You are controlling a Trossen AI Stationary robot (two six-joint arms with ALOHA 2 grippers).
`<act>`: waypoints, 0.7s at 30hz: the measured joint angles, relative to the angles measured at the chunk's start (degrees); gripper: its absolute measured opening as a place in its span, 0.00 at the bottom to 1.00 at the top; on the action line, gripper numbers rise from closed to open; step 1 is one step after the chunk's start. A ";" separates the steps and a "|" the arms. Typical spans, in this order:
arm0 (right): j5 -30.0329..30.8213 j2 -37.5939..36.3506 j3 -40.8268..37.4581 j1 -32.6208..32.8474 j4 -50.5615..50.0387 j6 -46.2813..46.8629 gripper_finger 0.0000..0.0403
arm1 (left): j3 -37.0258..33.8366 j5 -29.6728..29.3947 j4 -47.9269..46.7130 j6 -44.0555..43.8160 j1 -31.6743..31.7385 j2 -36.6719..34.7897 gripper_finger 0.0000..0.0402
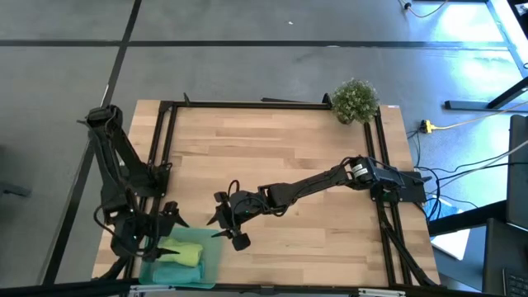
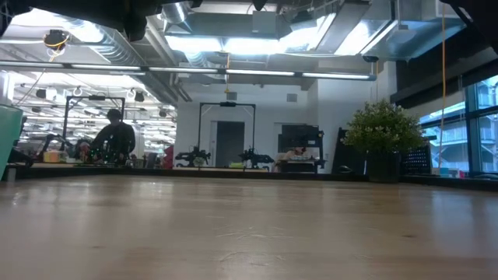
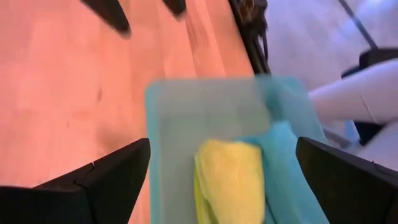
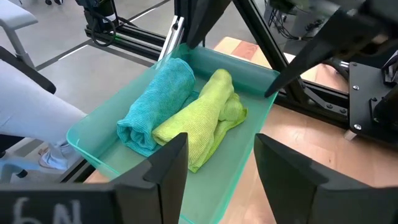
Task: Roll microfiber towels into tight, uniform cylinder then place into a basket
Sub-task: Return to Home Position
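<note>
At 7 o'clock on the worktop [image 1: 289,148]: rolled towels [image 4: 180,115] in the basket [image 1: 211,264].
Left end effector [image 1: 169,219] hangs spread over it; right end effector [image 1: 224,223], spread, at its 2 o'clock.

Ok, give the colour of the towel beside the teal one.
Lime yellow-green towel; right wrist view shows it best.

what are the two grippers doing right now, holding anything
Left gripper: open, holding nothing, near the basket.
Right gripper: open, holding nothing, also near the basket.
</note>
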 joint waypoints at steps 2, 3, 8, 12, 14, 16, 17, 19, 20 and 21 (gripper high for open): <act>0.00 0.00 0.00 0.00 0.00 0.00 0.46 | 0.00 -2.49 0.72 1.47 0.00 -0.53 0.99; 0.02 0.00 0.00 0.00 0.00 0.00 0.46 | 0.00 -3.55 1.15 1.64 0.00 -0.57 0.99; 0.07 0.00 0.00 0.00 0.17 0.27 0.46 | 0.00 -3.81 3.45 1.58 0.00 -0.37 0.99; 0.04 0.02 0.00 0.00 0.39 1.55 0.46 | 0.00 -2.23 3.47 1.62 0.02 -0.37 0.99; 0.25 0.02 -0.02 0.00 0.75 1.55 0.46 | 0.00 -1.71 3.47 1.86 0.02 -0.37 0.99; 2.52 0.04 -0.02 0.01 1.49 3.41 0.46 | 0.00 -2.42 3.25 1.89 0.02 -0.37 0.99; 4.36 0.04 -0.02 0.02 1.79 5.52 0.45 | 0.00 -3.05 3.03 1.90 0.02 -0.37 0.99; 7.44 0.04 -0.02 0.02 1.86 9.07 0.42 | 0.00 -3.96 2.74 1.88 0.07 -0.37 0.99; 7.99 0.01 -0.02 0.00 1.82 9.04 0.39 | 0.00 -4.12 2.80 1.86 0.11 -0.37 0.99; 8.10 -0.25 -0.02 -0.05 1.53 8.64 0.35 | 0.00 -4.16 2.86 1.89 0.11 -0.37 0.99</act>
